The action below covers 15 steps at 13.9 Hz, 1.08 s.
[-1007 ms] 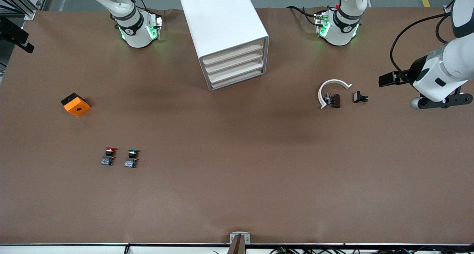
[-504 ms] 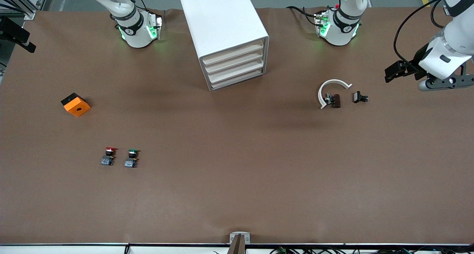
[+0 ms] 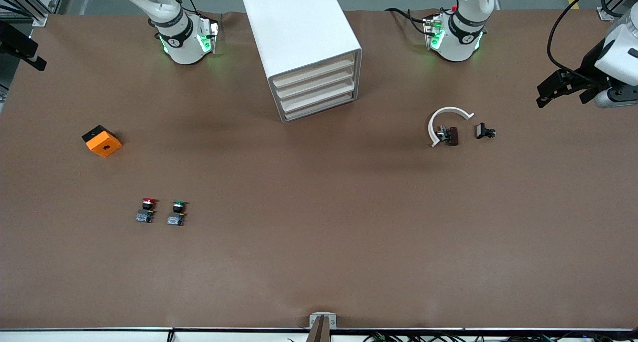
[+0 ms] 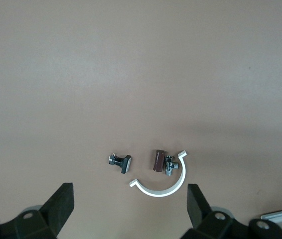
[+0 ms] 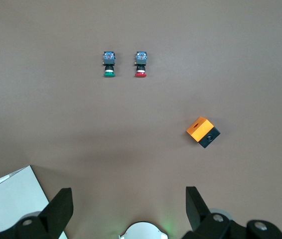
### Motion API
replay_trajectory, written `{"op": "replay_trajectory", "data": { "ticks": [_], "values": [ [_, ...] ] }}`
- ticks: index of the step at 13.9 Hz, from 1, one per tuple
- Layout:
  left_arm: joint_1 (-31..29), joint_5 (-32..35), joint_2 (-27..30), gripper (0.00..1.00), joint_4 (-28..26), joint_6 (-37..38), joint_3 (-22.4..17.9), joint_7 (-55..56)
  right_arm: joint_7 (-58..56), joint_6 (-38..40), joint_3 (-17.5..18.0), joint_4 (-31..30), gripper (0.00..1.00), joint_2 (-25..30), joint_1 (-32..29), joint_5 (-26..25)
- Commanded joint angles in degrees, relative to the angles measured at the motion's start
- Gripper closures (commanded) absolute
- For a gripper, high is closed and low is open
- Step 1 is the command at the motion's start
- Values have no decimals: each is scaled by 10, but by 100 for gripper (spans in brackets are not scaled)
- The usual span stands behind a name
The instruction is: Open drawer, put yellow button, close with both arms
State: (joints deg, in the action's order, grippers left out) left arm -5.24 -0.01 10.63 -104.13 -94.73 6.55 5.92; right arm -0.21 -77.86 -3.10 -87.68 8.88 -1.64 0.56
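No yellow button shows in any view. The white drawer cabinet (image 3: 304, 48) stands between the two arm bases with all its drawers shut; a corner of it also shows in the right wrist view (image 5: 11, 199). My left gripper (image 4: 131, 199) is open and empty, high over the table at the left arm's end (image 3: 610, 96), with a white C-shaped ring (image 4: 163, 184) below it. My right gripper (image 5: 128, 199) is open and empty, high over its own base (image 5: 142, 231). It shows at the left edge of the front view.
A red-capped button (image 3: 146, 210) and a green-capped button (image 3: 177, 213) stand side by side toward the right arm's end. An orange block (image 3: 102, 140) lies farther from the front camera than they do. The ring (image 3: 445, 122), a brown part (image 3: 452, 135) and a black part (image 3: 483, 131) lie toward the left arm's end.
My left arm's hand has drawn back toward the table's edge at the left arm's end and toward the bases. Nothing on the table has moved.
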Motion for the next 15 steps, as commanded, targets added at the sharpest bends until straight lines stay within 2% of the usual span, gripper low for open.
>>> {"op": "replay_trajectory", "data": {
  "ticks": [1,3,15],
  "values": [
    [4,-1,-36,0,83,64,2,-11,-10,2,4,6,0,2,-11,7],
    [3,0,-56,0,113,88,3,-11,-18,2,4,6,0,2,-12,6],
    [4,0,-58,0,114,92,3,-11,-25,2,4,6,0,2,-19,11]
  ]
}}
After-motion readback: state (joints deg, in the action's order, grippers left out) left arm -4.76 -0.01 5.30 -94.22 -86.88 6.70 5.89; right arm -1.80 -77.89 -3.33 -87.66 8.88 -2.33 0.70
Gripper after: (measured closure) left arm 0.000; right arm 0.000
